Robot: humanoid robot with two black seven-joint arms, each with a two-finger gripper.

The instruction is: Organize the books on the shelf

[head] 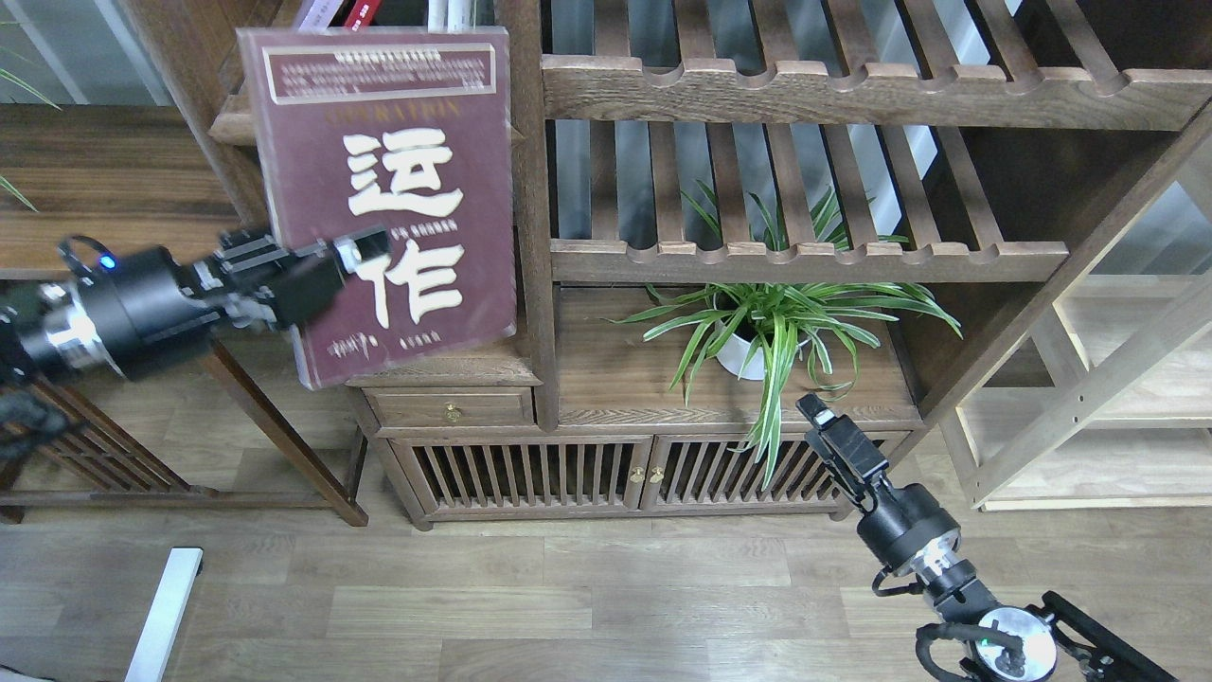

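Observation:
My left gripper (355,260) is shut on the left edge of the large maroon book (388,189) with big white Chinese characters, holding it nearly upright in front of the shelf (227,128). That book hides most of the shelf; only the tops of the pale book (315,11) and the red book (362,11) peek above it. My right gripper (816,417) hangs low at the right, in front of the cabinet, seen from the side and holding nothing.
White-spined volumes (453,11) stand at the shelf's right end against a wooden post (530,189). Slatted racks (805,90) fill the right bay above a potted spider plant (767,332). A low cabinet (530,474) stands below, a side table (114,208) at the left.

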